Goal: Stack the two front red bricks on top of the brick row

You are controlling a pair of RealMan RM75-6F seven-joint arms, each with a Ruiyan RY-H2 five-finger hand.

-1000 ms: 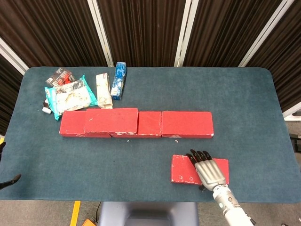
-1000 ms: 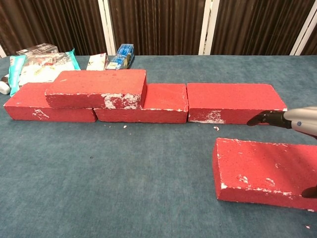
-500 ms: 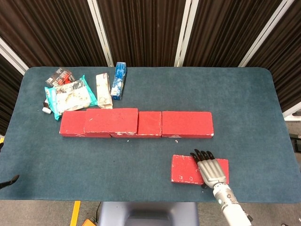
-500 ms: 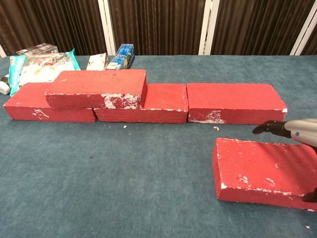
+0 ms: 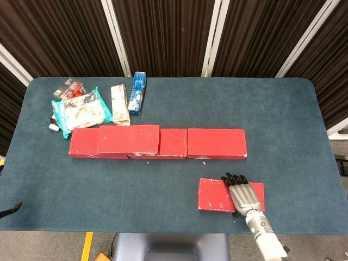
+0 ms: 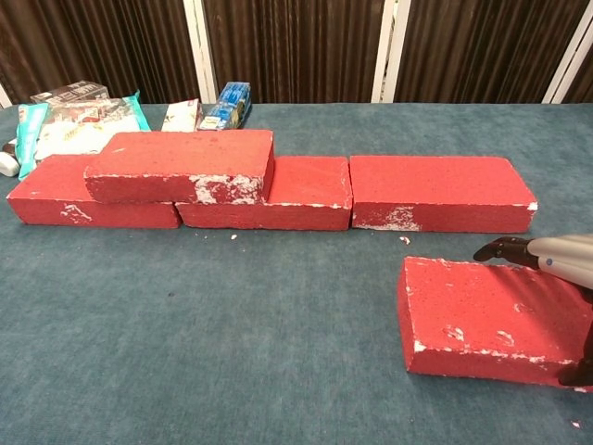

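One red brick [image 5: 215, 194] [image 6: 482, 311] lies flat near the table's front edge on the right. My right hand [image 5: 243, 196] [image 6: 556, 255] lies across its right part. The fingertips [image 6: 491, 248] reach the brick's far edge and the thumb sits by its near face. The brick rests on the table. The brick row [image 5: 216, 143] [image 6: 435, 190] runs across the middle. A second-layer brick [image 5: 129, 138] [image 6: 181, 165] lies on the row's left part. Only a dark tip of my left hand [image 5: 11, 208] shows at the left edge of the head view.
Snack packets [image 5: 81, 111] [image 6: 79, 120] and a blue package [image 5: 137, 92] [image 6: 227, 104] lie behind the row at the back left. The table's front edge [image 5: 163, 231] runs just below the front brick.
My right hand has moved slightly to the right and sunk onto the front brick. The brick has not moved. The dark tip at the left edge has slipped slightly further out.
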